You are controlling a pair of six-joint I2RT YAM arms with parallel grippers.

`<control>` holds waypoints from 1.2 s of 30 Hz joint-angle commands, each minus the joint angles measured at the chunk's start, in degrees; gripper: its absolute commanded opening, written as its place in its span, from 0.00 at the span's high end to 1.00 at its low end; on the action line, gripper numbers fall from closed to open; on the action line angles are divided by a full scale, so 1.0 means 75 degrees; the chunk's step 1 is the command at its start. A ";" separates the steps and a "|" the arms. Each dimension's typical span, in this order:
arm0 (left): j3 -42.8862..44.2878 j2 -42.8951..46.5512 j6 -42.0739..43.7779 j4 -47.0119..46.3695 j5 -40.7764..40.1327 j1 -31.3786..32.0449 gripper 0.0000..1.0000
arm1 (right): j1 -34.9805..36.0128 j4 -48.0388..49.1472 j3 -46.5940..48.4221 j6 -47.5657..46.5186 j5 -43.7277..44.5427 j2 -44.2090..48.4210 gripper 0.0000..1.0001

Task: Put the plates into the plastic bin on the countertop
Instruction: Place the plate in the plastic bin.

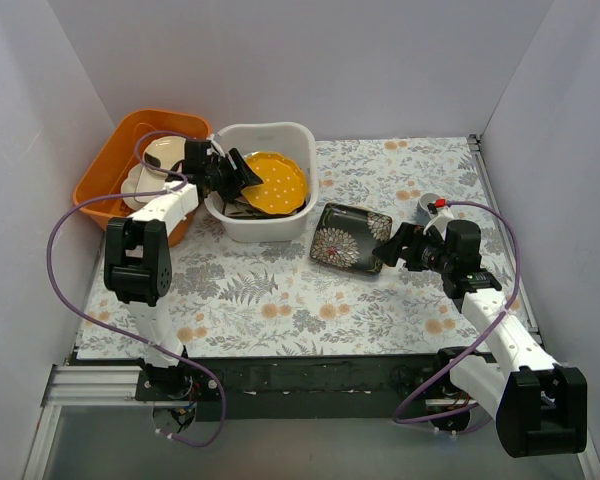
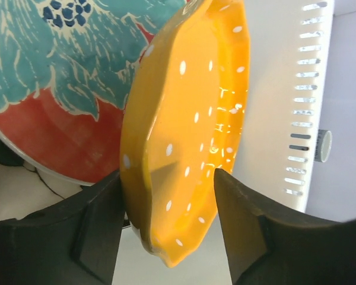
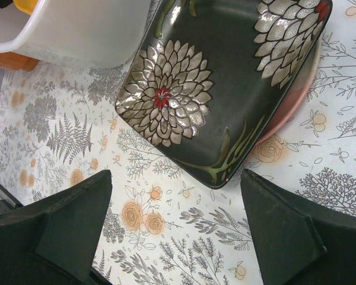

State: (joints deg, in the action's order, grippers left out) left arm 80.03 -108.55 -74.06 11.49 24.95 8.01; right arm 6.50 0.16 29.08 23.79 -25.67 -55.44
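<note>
The white plastic bin [image 1: 270,131] stands at the back of the countertop [image 1: 280,295]. My left gripper [image 1: 242,175] is inside it, opening around the rim of an orange plate with white dots [image 1: 277,183], which is tilted. In the left wrist view the plate [image 2: 184,119] sits between the fingers [image 2: 101,219], with the red-and-teal round plate [image 2: 53,77] behind it. The black floral rectangular plate [image 1: 352,237] lies right of the bin, on top of a pink-cream plate [image 3: 296,98]. My right gripper [image 1: 388,247] is open, just off the black plate's [image 3: 219,77] near corner.
An orange tub [image 1: 105,165] with cream dishes [image 1: 160,152] stands left of the bin. A small grey cup [image 1: 430,203] sits behind my right wrist. White walls close in the left, back and right. The bin wall [image 3: 89,29] shows in the right wrist view.
</note>
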 commanded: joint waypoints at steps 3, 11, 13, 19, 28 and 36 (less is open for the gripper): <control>0.0731 -0.0022 0.0405 0.0483 -0.0408 0.0069 0.34 | 0.0012 0.0330 -0.0010 -0.0102 -0.0058 0.0032 0.05; 0.1528 -0.0233 0.1132 0.1749 -0.2655 0.0455 0.18 | 0.0012 0.0470 -0.0127 -0.0020 -0.0116 -0.0025 0.05; 0.1622 -0.0350 0.1226 0.1983 -0.3078 0.0631 0.14 | 0.0024 0.0482 -0.0139 -0.0020 -0.0151 -0.0061 0.05; 0.2067 -0.0655 0.1718 0.2476 -0.4614 0.1228 0.02 | 0.0024 0.0494 -0.0198 -0.0020 0.0071 -0.0108 0.05; 0.1787 0.0291 0.1894 0.2196 -0.5706 0.1955 0.02 | 0.0024 0.0681 -0.0455 0.0039 0.0423 -0.0494 0.06; 0.1189 0.1442 0.1906 0.1739 -0.5354 0.2084 0.02 | 0.0024 0.1582 -0.0702 0.0402 0.0165 -0.0951 0.11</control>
State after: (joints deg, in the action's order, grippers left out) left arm 89.89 -105.56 -60.55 27.57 -14.48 23.38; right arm 6.50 5.10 24.34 25.12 -23.75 -61.91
